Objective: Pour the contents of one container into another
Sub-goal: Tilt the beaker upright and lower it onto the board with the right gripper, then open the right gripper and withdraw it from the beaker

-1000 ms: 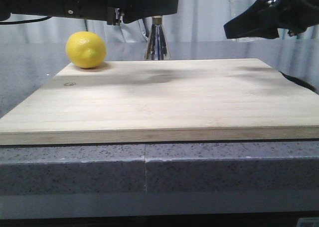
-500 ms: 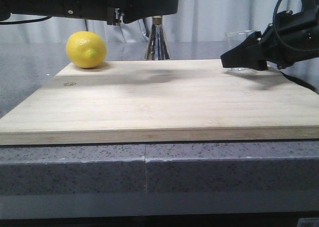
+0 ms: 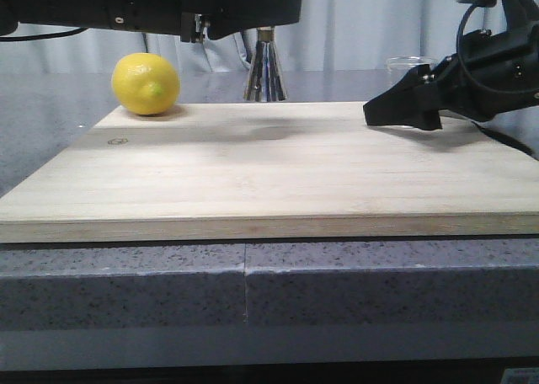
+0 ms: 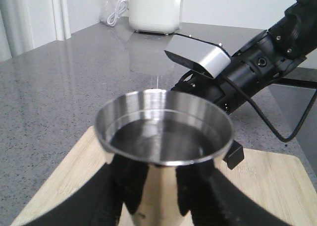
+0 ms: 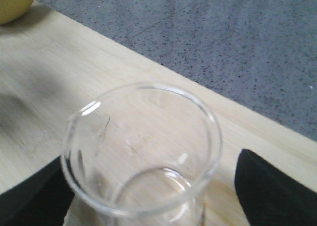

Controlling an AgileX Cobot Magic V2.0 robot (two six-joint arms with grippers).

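The steel jigger (image 4: 163,132) is held above the board's back edge, and my left gripper (image 4: 163,186) is shut on its body below the upper cup. Liquid seems to lie in that cup. In the front view only the jigger's lower cone (image 3: 266,68) shows under my left gripper (image 3: 268,12). The clear glass beaker (image 5: 143,151) stands upright on the board at the back right and looks empty. My right gripper (image 5: 148,198) is open around it, with bare wood showing between the glass and one finger (image 5: 277,191). The front view shows the beaker's rim (image 3: 411,62) behind my right gripper (image 3: 402,108).
A yellow lemon (image 3: 146,83) rests on the back left of the wooden board (image 3: 269,173). The board lies on a grey speckled counter (image 3: 50,123). A white appliance (image 4: 156,10) stands far back on the counter. My right arm (image 4: 257,67) reaches in beyond the jigger.
My right gripper has come down from high up with the beaker and set it on the board, shifting slightly left. The left arm and jigger have stayed still.
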